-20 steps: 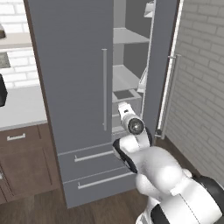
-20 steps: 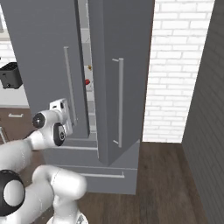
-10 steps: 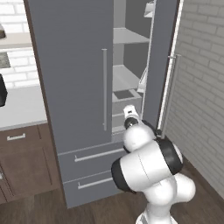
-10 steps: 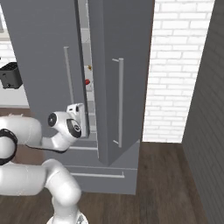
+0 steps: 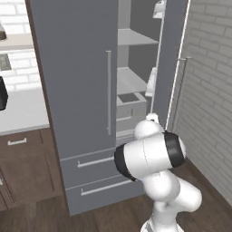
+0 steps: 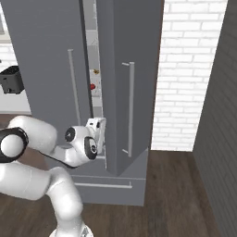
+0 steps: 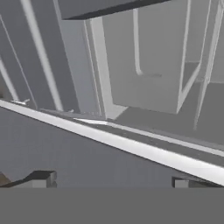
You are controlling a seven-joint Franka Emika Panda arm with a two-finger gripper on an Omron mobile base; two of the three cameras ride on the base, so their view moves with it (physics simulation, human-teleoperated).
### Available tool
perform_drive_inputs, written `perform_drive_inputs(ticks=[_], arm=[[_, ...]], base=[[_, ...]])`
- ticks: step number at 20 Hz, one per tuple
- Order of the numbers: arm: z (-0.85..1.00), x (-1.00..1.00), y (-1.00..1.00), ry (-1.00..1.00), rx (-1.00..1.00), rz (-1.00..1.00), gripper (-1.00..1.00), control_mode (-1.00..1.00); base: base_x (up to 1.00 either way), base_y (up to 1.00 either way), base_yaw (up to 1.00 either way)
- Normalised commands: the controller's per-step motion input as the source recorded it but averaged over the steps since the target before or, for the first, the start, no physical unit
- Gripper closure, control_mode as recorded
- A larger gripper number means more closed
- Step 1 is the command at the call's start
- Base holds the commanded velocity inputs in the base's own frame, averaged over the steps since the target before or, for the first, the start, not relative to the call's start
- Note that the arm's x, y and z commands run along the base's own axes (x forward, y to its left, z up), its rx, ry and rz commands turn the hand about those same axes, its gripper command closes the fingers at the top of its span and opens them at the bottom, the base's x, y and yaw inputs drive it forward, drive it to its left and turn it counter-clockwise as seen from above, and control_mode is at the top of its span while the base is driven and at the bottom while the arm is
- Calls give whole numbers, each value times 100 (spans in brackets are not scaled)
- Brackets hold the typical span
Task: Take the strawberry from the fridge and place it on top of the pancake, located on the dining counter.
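Nearest the cameras, the white arm rises from the floor in front of the fridge (image 5: 77,90) and folds at a bulky elbow with a dark ring, then reaches forward toward the gap between the two upper doors. In the right base view the forearm runs right from that elbow to a rounded wrist, and the gripper (image 6: 99,134) points into the opening just left of the right door's (image 6: 132,78) near edge, low down beside the door's bar handle (image 6: 130,109). In the left base view the hand is mostly hidden behind the elbow.

From the hand view the two finger tips (image 7: 41,178) stand wide apart at the bottom corners, with nothing between them; the claw is fully spread and empty. Ahead of it lie a pale ledge running across and grey shelf walls beyond.

Farther in, the left door is closed and the right door stands ajar, showing grey shelves (image 5: 131,81) and a drawer box. The strawberry (image 6: 92,86) sits as a small red dot inside the fridge, seen through the narrow gap, above the gripper and well apart from it. A small yellow-brown item (image 6: 96,71) sits farther back on the same shelf as the berry.
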Motion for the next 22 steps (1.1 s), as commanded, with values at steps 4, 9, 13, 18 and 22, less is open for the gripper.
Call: perform_drive_inputs(ticks=[4, 9, 13, 18, 22], arm=[[9, -12, -100, 10, 30, -13, -100, -100], [11, -10, -100, 10, 31, -14, -100, -100], [19, -2, -99, 10, 31, -15, -100, -100], [37, -19, -64, 3, 28, -16, -100, -100], [51, -75, -8, -3, 14, -5, -100, -100]], base=[[0, 0, 0], [0, 0, 0], [0, 0, 0], [0, 0, 0], [0, 0, 0]])
